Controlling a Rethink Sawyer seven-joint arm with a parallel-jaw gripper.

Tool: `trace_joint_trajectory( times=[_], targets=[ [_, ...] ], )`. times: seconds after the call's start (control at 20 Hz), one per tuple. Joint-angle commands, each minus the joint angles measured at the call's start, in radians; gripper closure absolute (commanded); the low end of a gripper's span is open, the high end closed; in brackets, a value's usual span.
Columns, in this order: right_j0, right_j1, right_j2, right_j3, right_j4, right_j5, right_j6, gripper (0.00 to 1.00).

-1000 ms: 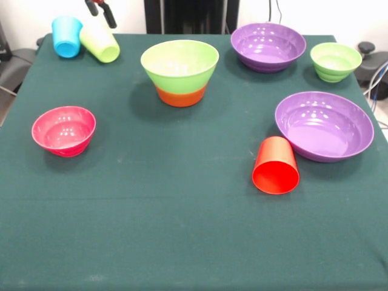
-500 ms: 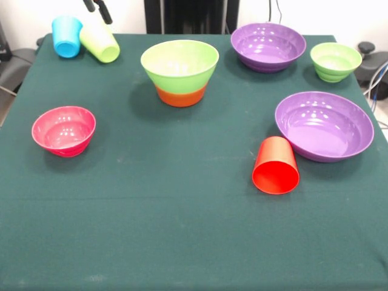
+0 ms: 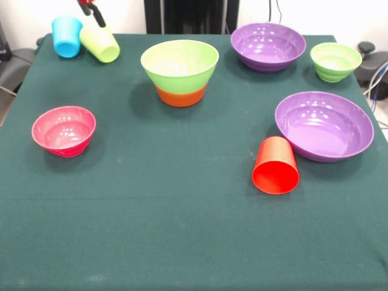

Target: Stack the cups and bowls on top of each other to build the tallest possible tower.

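The tower (image 3: 180,70) stands at the back centre: a large lime green bowl nested on an orange bowl (image 3: 180,96). A sky blue cup (image 3: 66,36) lies on its side at the far left corner, and a lime green cup (image 3: 100,42) leans tilted beside it. A red cup (image 3: 276,165) lies on its side against the big purple bowl (image 3: 324,124). Also on the cloth are a second purple bowl (image 3: 268,45), a small green bowl (image 3: 335,60) and a pink bowl (image 3: 63,130). Only the tip of my gripper (image 3: 91,13) shows at the top edge, just above the lime green cup and holding nothing that I can see.
The table is covered by a dark green cloth (image 3: 182,230). A black pedestal column (image 3: 185,15) rises behind the far edge. Cables and dark gear (image 3: 373,66) sit off the right side.
The gripper has shifted slightly to the left, and about as much of it shows at the top edge. None of the cups or bowls has moved.
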Motion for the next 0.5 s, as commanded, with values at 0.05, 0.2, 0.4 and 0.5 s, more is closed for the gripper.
trace_joint_trajectory(
  times=[0.05, 0.2, 0.4, 0.5],
  targets=[
    [0.001, 0.14, 0.081, 0.023, -0.118, -0.145, -0.168, 0.0],
    [-0.002, 0.181, 0.085, -0.005, -0.141, -0.177, -0.161, 0.0],
    [-0.01, 0.228, 0.091, -0.019, -0.163, -0.214, -0.153, 0.0],
    [-0.013, 0.244, 0.094, -0.022, -0.171, -0.226, -0.15, 0.0]
  ],
)
